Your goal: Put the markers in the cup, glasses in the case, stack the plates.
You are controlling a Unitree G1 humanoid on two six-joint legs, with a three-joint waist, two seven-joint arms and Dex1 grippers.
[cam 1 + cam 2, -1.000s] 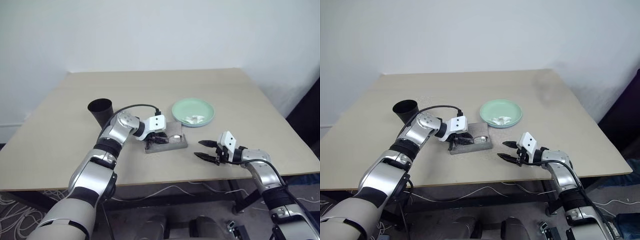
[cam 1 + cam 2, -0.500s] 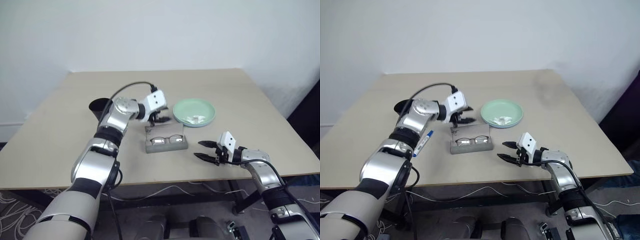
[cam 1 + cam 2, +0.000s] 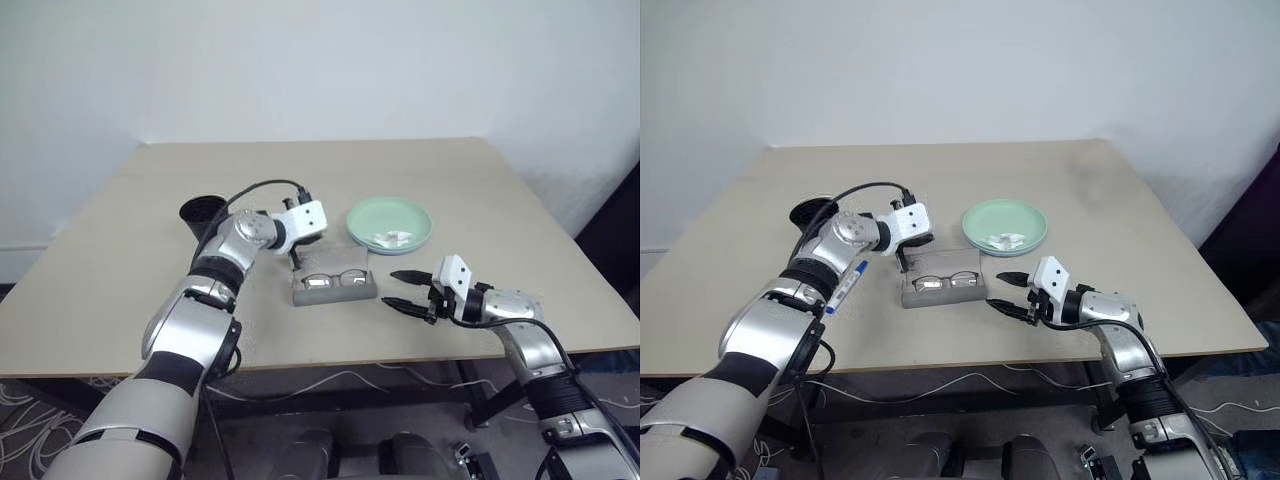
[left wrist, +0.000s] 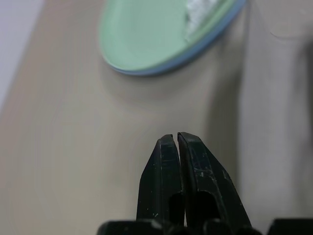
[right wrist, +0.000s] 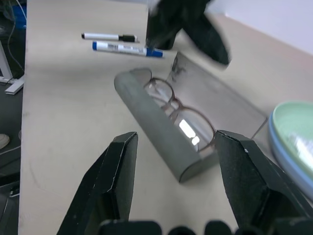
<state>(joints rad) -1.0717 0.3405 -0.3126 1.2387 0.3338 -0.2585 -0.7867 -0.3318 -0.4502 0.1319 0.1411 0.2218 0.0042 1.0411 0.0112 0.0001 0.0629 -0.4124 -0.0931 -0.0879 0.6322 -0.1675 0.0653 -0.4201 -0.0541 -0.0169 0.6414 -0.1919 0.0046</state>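
My left arm half hides the cup (image 3: 200, 210) beyond the open case (image 3: 333, 288), where the glasses (image 3: 334, 280) lie. My left gripper (image 3: 297, 262) hovers pinched shut and empty at the case's far edge; my right gripper (image 3: 408, 290) gapes empty beside it.

beige table (image 3: 480, 190), white wall (image 3: 320, 60); floor cables (image 3: 30, 420)

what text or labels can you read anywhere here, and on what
None can be read.
Blue-ended marker: dark print along its white barrel, too small and blurred to read.
Other marker, glasses case, green plate, black cup: no writing visible.
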